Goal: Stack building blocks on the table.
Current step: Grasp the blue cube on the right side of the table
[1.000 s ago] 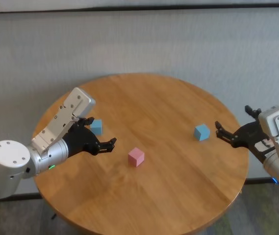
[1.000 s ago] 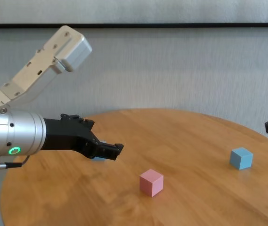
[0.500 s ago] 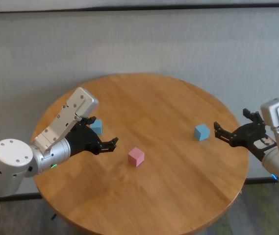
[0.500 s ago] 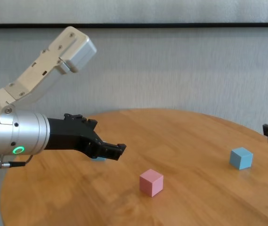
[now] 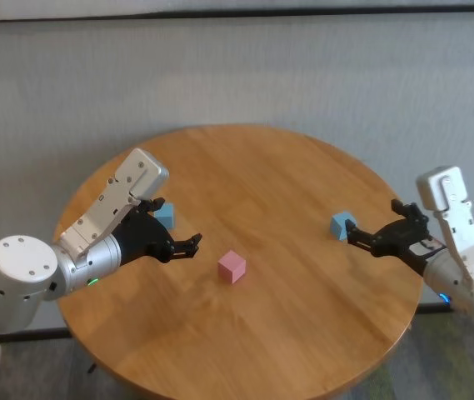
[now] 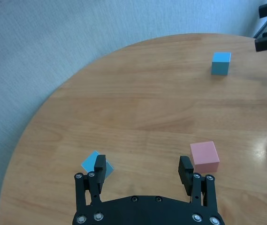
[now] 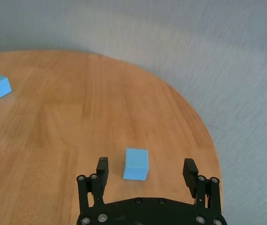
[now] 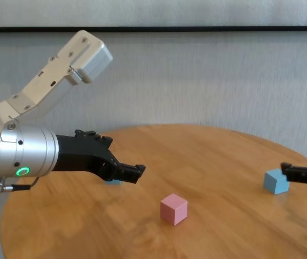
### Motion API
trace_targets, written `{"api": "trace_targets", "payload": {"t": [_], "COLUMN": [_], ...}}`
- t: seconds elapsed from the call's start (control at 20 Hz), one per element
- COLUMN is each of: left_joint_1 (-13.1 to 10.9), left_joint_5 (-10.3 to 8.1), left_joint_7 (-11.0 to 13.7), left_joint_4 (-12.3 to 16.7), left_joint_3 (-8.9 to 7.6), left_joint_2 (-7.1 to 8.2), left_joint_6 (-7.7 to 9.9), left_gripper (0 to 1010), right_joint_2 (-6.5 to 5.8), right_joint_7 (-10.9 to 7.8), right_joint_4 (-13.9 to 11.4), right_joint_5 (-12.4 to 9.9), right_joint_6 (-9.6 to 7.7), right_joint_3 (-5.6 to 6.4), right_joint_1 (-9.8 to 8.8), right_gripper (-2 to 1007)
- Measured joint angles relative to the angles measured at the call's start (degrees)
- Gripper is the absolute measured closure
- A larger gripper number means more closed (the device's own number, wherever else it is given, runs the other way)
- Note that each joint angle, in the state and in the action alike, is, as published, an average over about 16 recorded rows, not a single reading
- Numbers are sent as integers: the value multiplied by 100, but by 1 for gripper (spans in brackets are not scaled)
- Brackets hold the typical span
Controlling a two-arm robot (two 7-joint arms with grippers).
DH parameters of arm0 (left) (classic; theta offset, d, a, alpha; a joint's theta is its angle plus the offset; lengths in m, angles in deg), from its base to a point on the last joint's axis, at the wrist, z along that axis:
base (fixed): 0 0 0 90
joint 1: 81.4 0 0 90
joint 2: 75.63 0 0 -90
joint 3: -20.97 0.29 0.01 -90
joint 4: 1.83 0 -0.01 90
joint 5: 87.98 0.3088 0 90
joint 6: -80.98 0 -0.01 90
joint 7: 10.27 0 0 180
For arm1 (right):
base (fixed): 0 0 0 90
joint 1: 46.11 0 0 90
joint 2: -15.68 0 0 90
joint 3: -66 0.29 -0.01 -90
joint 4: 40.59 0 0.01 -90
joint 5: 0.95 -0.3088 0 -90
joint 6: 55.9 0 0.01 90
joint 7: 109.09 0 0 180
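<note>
Round and honey-brown, the table (image 5: 245, 167) carries three building blocks, well apart: one pink block (image 5: 232, 267) and two blue. Left gripper (image 6: 142, 169) hovers spread, apparently above the left blue block (image 6: 97, 165); right gripper (image 7: 146, 172) spread wide above and just short of the right blue block (image 7: 136, 164).
</note>
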Motion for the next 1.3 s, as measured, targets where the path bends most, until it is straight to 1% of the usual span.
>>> {"api": "trace_targets", "payload": {"t": [0.25,0.5,0.95,1.15,1.3], "left_joint_1": [10,15,20,22,23], "left_joint_5": [5,8,12,14,14], "left_joint_7": [2,2,1,1,1], "left_joint_4": [-9,-14,-20,-21,-23], "left_joint_3": [8,12,17,18,19], "left_joint_2": [-4,-6,-9,-10,-11], "left_joint_6": [-5,-9,-13,-14,-15], "left_gripper": [9,9,9,10,10], "right_joint_2": [194,419,861,1022,1116], "right_joint_7": [-119,-142,-64,-42,-42], "right_joint_4": [359,759,1413,1626,1751], "right_joint_5": [103,212,314,342,374], "right_joint_6": [-58,-57,-54,-67,-68], "right_joint_3": [-80,-107,-43,-8,7], "right_joint_1": [234,454,763,865,928], "right_gripper": [0,0,0,0,0]}}
